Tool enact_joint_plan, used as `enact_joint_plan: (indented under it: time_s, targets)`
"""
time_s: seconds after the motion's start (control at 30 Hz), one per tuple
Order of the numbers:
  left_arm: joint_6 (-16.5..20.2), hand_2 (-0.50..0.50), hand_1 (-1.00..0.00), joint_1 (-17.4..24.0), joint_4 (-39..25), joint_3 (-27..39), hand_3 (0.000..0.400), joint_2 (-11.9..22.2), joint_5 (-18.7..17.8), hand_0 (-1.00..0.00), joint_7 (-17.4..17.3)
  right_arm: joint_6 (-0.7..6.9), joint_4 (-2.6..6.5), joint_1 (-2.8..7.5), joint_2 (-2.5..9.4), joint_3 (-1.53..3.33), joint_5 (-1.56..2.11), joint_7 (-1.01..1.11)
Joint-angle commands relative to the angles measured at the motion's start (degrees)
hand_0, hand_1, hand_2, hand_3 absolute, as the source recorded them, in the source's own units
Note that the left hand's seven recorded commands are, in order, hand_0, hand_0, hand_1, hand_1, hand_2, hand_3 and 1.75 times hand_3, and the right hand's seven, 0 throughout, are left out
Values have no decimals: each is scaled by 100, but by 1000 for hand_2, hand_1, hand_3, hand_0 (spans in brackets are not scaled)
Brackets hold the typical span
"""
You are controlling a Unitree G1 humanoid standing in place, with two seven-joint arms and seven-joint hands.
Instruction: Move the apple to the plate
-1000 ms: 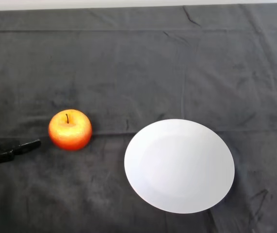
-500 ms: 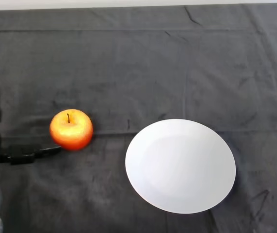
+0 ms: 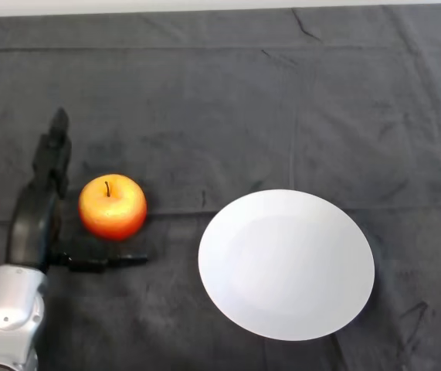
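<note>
Forearm, silver-grey, came in at the lower left, black left hand (image 3: 35, 224) above it. Thumb (image 3: 104, 262) lay low on the cloth just under the apple (image 3: 113, 206); fingers (image 3: 52, 154) stretched straight up along the apple's left side, spread wide from the thumb, not closed on the fruit. Apple sat stem up on the dark-clothed bench (image 3: 220, 100), in the gap between them. White plate (image 3: 286, 264) lay bare to the apple's right, apart from it.
</note>
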Motion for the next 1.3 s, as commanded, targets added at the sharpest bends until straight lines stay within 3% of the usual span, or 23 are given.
enact_joint_plan:
  time_s: [0.03, 0.47, 0.5, 0.53, 0.57, 0.6, 0.63, 0.67, 0.7, 0.77, 0.8, 0.83, 1.3]
  targets:
    - [89, 0, 0, 297, -251, -229, 0, 24, 132, 0, 6, 70, -31, -14, -118, -32, -2, 15]
    - [684, 0, 0, 355, -434, -699, 0, 152, 334, 0, -224, 63, -34, -14, -119, -32, -2, 10]
    - [719, 31, -63, 364, -462, -726, 25, 148, 347, 0, -220, 63, -34, -14, -119, -32, -2, 10]
    - [752, 104, -208, 372, -491, -753, 83, 145, 359, 0, -214, 62, -34, -14, -119, -32, -2, 9]
    - [803, 267, -533, 382, -539, -790, 213, 139, 376, 0, -202, 62, -35, -14, -119, -32, -2, 9]
    - [834, 288, -659, 389, -572, -817, 264, 135, 389, -82, -193, 61, -35, -14, -119, -32, -1, 8]
    - [864, 284, -839, 398, -607, -843, 336, 133, 401, -271, -185, 61, -35, -15, -119, -32, -1, 8]
    - [902, 271, -867, 410, -657, -876, 347, 135, 415, -325, -176, 60, -35, -14, -119, -32, -1, 7]
    - [925, 161, -925, 419, -692, -899, 370, 141, 423, -604, -173, 60, -36, -14, -119, -32, -1, 7]
    - [953, 90, -937, 441, -752, -943, 375, 160, 438, -757, -171, 59, -36, -14, -119, -32, -1, 6]
    - [957, 14, -965, 450, -771, -960, 386, 171, 444, -937, -171, 58, -36, -14, -119, -32, -1, 6]
    - [955, -12, -976, 458, -783, -975, 400, 182, 451, -1000, -171, 58, -37, -14, -119, -32, -1, 5]
    - [1117, 0, -1000, 457, -1029, -1026, 400, 400, 477, -1000, -148, 51, -39, -15, -119, -32, -1, 0]
